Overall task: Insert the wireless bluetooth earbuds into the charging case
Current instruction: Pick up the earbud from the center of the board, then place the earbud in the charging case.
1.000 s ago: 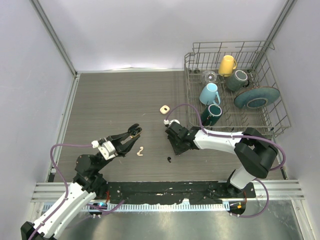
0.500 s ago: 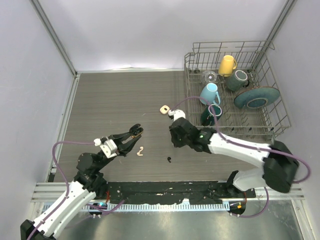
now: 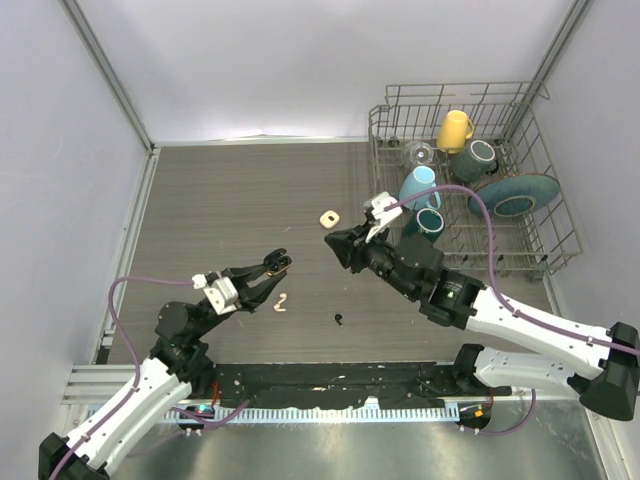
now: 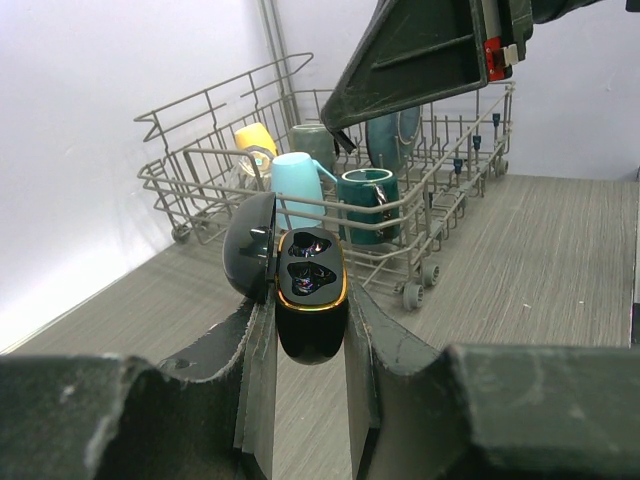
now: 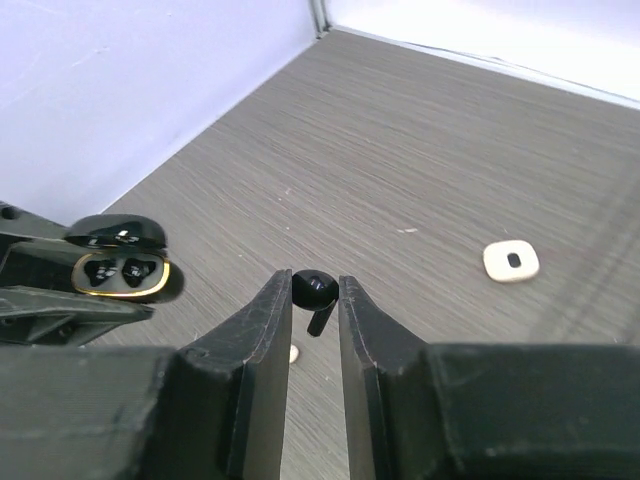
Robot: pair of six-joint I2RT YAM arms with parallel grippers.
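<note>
My left gripper [image 3: 272,266] is shut on the open black charging case [image 4: 310,290], which has a gold rim and a raised lid, and holds it above the table. My right gripper [image 3: 336,246] is shut on a black earbud [image 5: 314,290] at its fingertips, in the air to the right of the case [image 5: 122,272]. A second black earbud [image 3: 340,320] and two cream-white earbuds [image 3: 281,302] lie on the table between the arms. The right gripper's fingers [image 4: 420,60] show above the case in the left wrist view.
A small cream square piece [image 3: 329,217] lies on the table beyond the grippers; it also shows in the right wrist view [image 5: 512,261]. A wire dish rack [image 3: 530,240] with mugs and a plate stands at the back right. Grey walls close both sides.
My right gripper has risen from the table with the black earbud and swung back, its arm now stretched out. My left gripper with the case has shifted slightly.
</note>
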